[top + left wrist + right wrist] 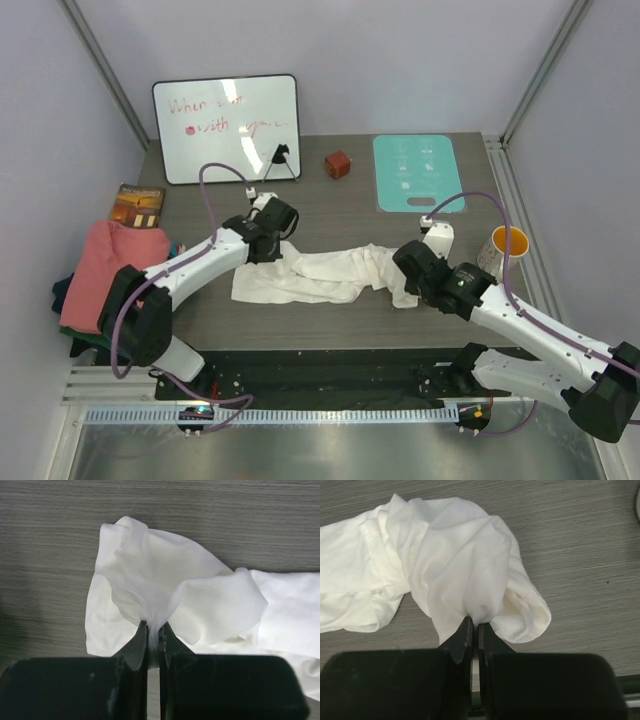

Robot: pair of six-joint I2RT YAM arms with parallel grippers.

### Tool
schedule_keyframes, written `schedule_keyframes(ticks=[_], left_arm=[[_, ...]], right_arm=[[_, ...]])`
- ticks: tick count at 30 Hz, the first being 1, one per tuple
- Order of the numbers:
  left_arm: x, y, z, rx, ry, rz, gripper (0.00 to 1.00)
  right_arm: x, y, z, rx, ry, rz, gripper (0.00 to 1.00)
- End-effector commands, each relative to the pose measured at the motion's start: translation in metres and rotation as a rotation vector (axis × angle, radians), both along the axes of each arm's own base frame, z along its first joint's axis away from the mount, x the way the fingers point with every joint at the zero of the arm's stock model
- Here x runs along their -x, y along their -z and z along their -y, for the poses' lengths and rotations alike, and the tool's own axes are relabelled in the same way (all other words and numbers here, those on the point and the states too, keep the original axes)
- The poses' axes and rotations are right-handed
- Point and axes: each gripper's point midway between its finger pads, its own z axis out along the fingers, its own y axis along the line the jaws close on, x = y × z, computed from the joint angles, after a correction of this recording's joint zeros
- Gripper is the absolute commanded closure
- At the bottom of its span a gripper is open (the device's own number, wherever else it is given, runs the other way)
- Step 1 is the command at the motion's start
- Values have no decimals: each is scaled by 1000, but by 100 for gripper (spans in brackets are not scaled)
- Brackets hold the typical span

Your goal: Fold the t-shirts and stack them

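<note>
Two ends held: the left gripper (pixel 153 625) is clenched on a gathered fold at the left end of the white t-shirt (pixel 320 275); the right gripper (pixel 472 620) is clenched on a bunched fold at its right end.
White t-shirt: crumpled and stretched in a long strip across the middle of the table (pixel 330 215), towards the near edge, lying on the wood between the two arms.
Other shirts: the salmon-pink t-shirt (pixel 110 270) lies on a heap at the left edge, with dark green cloth (pixel 82 338) showing beneath it, well apart from the white one.
Far edge: a whiteboard (pixel 226 128) with red writing stands towards the far left corner; a red-brown cube (pixel 338 163) sits beside it, and the teal mat (pixel 417 172) lies flat towards the far right corner.
Left side: a brown book (pixel 137 205) lies just behind the heap.
In the way: a cup (pixel 505 248) with a yellow inside stands near the right edge, just beside the right arm and near the shirt's right end.
</note>
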Motion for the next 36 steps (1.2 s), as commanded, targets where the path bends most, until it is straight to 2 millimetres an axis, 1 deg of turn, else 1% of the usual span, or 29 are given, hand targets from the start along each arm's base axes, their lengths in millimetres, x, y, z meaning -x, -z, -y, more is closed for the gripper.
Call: schedule_keyframes(ticks=[1,2,3,4,5,6,7,8,9,12,13,14,15,16,17,19,21,23,24,25,26,27,28,29,32,33,34,35,36], left_arm=[[-30,2,0,1,-47,52,100],[-33,8,-1,-15,-50,40,100],[-36,9,-1,-16,-51,43,100],[-44,6,-1,-5,-55,60,100],[-48,8,-1,-12,-50,61,100],[-52,8,-1,-9,-49,66,100],[-60,3,-2,1,-56,81,100],[-64,6,-2,-5,-60,75,100],[-70,2,-2,1,-65,85,100],[-89,-2,-4,7,-77,103,100],[-94,-4,-4,8,-77,107,100],[-98,-4,-5,2,-77,107,100],[-107,-6,-6,-5,-79,111,100],[-110,-4,-7,-10,-80,109,100],[-114,-4,-8,-12,-81,109,100],[-124,-2,-10,-14,-94,105,100],[-133,-2,-9,4,-103,111,100],[-139,3,-6,14,-97,105,100],[-146,0,-3,25,-95,115,100],[-148,7,-1,20,-89,98,100],[-151,9,2,23,-83,91,100],[-155,5,5,31,-79,92,100],[-155,8,8,39,-70,77,100],[-155,13,10,41,-70,64,100],[-152,13,11,58,-75,59,100],[-148,17,9,55,-74,51,100],[-146,17,9,56,-73,50,100],[-144,17,8,56,-73,50,100],[-140,16,5,56,-71,56,100]], right_arm=[[-13,-21,37,93,183,122,92],[-12,-25,45,112,209,137,93],[-7,-29,54,141,226,136,92],[-7,-33,57,132,247,150,92],[-6,-36,57,116,249,159,92],[-6,-46,57,85,258,179,91],[-6,-52,57,54,277,193,90],[-5,-57,57,35,284,205,90],[-6,-66,57,7,290,230,90],[-8,-81,62,-2,308,285,89],[-9,-85,65,3,315,297,88],[-10,-88,67,18,313,307,83],[-11,-94,70,24,325,326,80],[-12,-97,71,28,329,335,77],[-12,-100,72,31,332,344,65],[-15,-106,76,58,347,365,63],[-16,-112,79,81,348,379,52],[-18,-115,78,102,339,377,50],[-20,-121,76,93,331,383,50],[-20,-120,69,105,266,357,50],[-27,-124,57,70,226,370,50],[-28,-121,49,66,174,358,51],[-29,-116,33,47,80,330,51],[-33,-115,24,26,49,336,52],[-38,-83,7,78,-15,231,51],[-40,-63,0,115,-40,168,51],[-40,-52,-6,126,-63,131,51],[-39,-40,-16,110,-104,85,50],[-38,-27,-21,120,-120,48,50]])
